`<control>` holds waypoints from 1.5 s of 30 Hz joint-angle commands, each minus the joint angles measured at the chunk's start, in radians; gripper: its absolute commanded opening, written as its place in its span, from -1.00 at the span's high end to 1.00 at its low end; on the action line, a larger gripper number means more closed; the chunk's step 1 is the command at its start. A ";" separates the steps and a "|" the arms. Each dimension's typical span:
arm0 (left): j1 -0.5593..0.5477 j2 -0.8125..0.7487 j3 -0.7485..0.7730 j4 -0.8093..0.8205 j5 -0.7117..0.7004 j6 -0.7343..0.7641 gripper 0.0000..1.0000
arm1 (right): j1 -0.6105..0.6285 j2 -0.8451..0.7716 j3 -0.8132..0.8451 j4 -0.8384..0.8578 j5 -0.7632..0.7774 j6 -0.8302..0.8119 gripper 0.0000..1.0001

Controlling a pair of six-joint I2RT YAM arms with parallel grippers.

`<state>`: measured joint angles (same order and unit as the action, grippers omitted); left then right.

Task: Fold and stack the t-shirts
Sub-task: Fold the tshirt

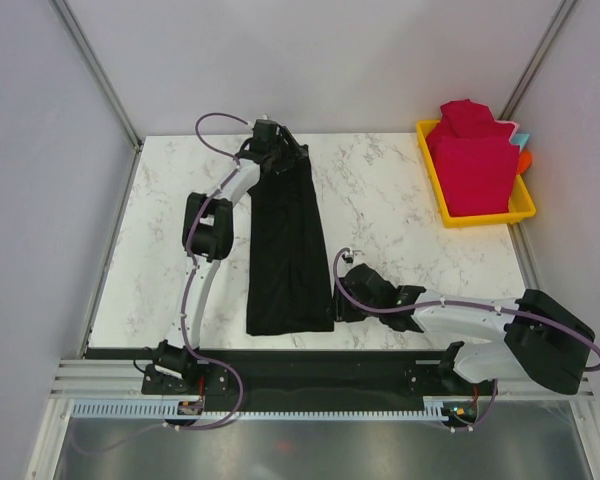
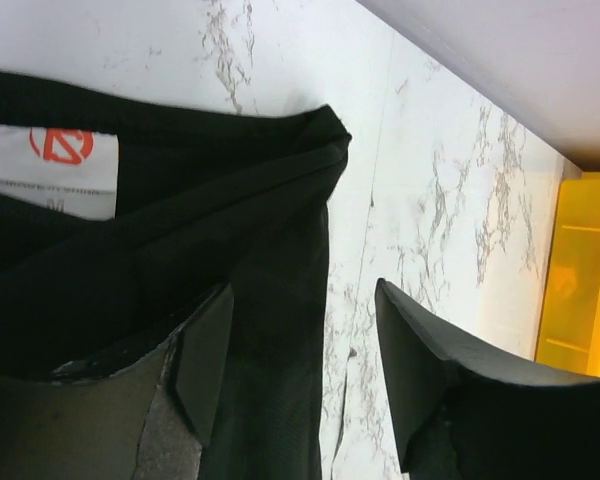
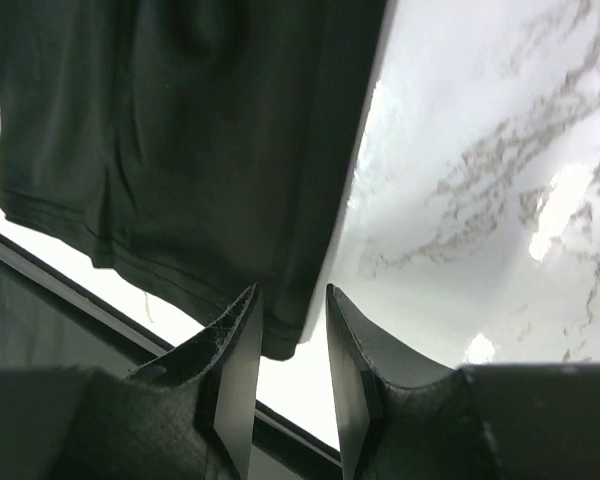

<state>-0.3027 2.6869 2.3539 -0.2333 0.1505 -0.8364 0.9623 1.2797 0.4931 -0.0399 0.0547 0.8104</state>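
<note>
T-shirt [image 1: 288, 250], black, folded long, left tool [image 2: 300, 300] wide open, right tool [image 3: 288, 300] narrowly open

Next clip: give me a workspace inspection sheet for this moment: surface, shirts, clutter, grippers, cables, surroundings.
Surface: marble table, no spills seen.
Job's things: black t-shirt lies folded into a long strip, white label showing; red t-shirts piled in the yellow tray.
Clutter: teal and orange bits in the tray, too small to tell what they are.
Grippers: left gripper open at the black shirt's far end; right gripper open at its near right corner, nothing between the fingers.
Cables: purple cables loop along both arms.
Surroundings: plain grey walls; nothing else seen.
</note>
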 commanded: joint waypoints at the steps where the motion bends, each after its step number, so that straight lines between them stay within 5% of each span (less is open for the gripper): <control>1: 0.007 -0.151 -0.047 0.000 0.026 0.046 -0.35 | 0.001 0.029 0.065 -0.011 0.053 -0.033 0.21; 6: 0.011 -0.330 -0.235 -0.015 0.060 0.072 -0.50 | -0.002 0.069 0.082 0.021 0.028 -0.066 0.24; 10: 0.011 -0.545 -0.502 -0.047 0.075 0.045 -0.99 | -0.002 0.096 0.088 0.032 0.063 -0.102 0.21; 16: 0.013 -0.928 -0.925 -0.222 0.012 0.105 -0.99 | -0.002 0.124 0.093 0.031 -0.005 -0.126 0.07; 20: 0.013 -1.198 -1.264 -0.222 -0.107 0.067 -0.86 | 0.000 0.103 0.067 0.043 -0.013 -0.103 0.09; 26: 0.010 -1.671 -1.672 -0.251 -0.098 0.094 -0.84 | 0.000 0.064 0.038 0.025 -0.107 -0.086 0.08; 31: -0.053 -2.060 -1.946 -0.285 -0.083 -0.038 -0.55 | 0.001 0.040 0.041 -0.032 -0.111 -0.085 0.15; 37: -0.101 -2.054 -2.021 -0.302 -0.101 -0.079 -0.42 | 0.004 -0.006 0.002 -0.041 -0.101 -0.073 0.36; 41: -0.105 -1.986 -2.033 -0.296 -0.080 -0.067 -0.34 | 0.006 -0.011 -0.001 -0.040 -0.105 -0.070 0.80; 45: -0.154 -2.026 -2.059 -0.294 -0.083 -0.078 -0.23 | 0.006 0.006 0.005 -0.020 -0.127 -0.070 0.81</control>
<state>-0.4244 0.6926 0.3058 -0.5434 0.0772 -0.8783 0.9630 1.2930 0.4969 -0.0864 -0.0536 0.7334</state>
